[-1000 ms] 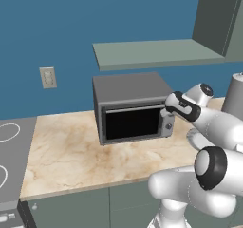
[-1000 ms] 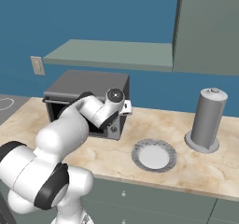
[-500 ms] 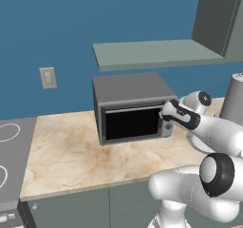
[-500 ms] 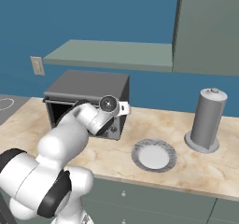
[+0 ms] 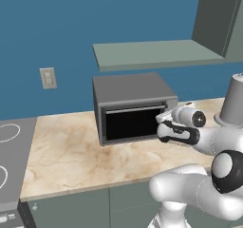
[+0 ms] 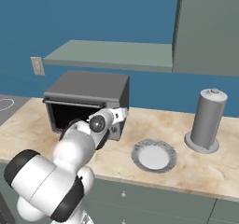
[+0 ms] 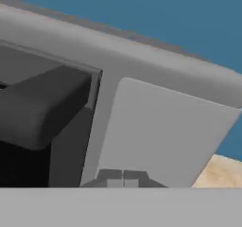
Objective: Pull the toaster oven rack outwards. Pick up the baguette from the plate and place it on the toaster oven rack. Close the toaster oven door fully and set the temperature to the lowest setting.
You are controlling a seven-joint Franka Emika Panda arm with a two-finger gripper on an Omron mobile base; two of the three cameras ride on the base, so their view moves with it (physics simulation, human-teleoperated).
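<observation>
Now the hand [image 7: 123,178] is seen pressed shut, holding nothing, at the right front of the toaster oven [image 5: 130,106], which is set toward the counter's [image 5: 71,151] back edge.

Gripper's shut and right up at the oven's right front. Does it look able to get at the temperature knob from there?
Probably yes. The gripper, jaws together, sits close against the toaster oven beside its shut door, nothing between. A small knob can be made out just below the gripper.
</observation>
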